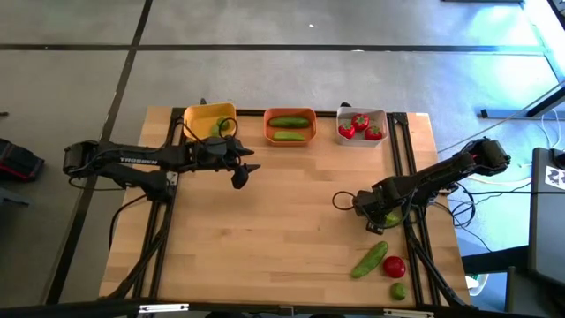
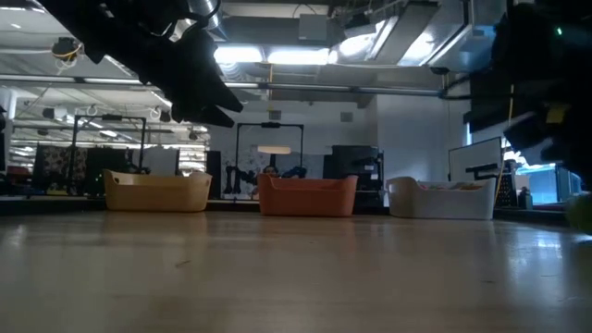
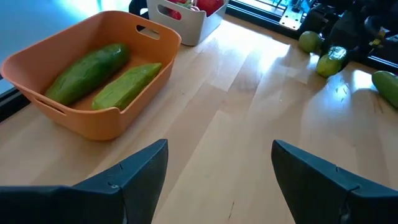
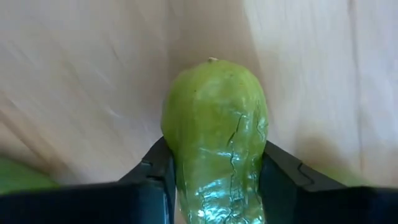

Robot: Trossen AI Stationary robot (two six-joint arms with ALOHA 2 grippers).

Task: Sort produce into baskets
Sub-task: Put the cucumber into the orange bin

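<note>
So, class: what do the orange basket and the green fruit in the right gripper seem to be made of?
Orange basket: likely moulded plastic, smooth matte walls, cut-out handle. Green fruit, between the right gripper fingers: probably glossy plastic or rubber; shiny skin with fine cracks.

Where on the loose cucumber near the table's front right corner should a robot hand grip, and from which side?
Grip the cucumber at its middle, coming straight down from above, fingers across its narrow width. It lies flat and diagonal, with the tomato close by its upper half, so the lower end looks freer.

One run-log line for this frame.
right gripper: shut on green fruit | left gripper: open, near orange basket
</note>
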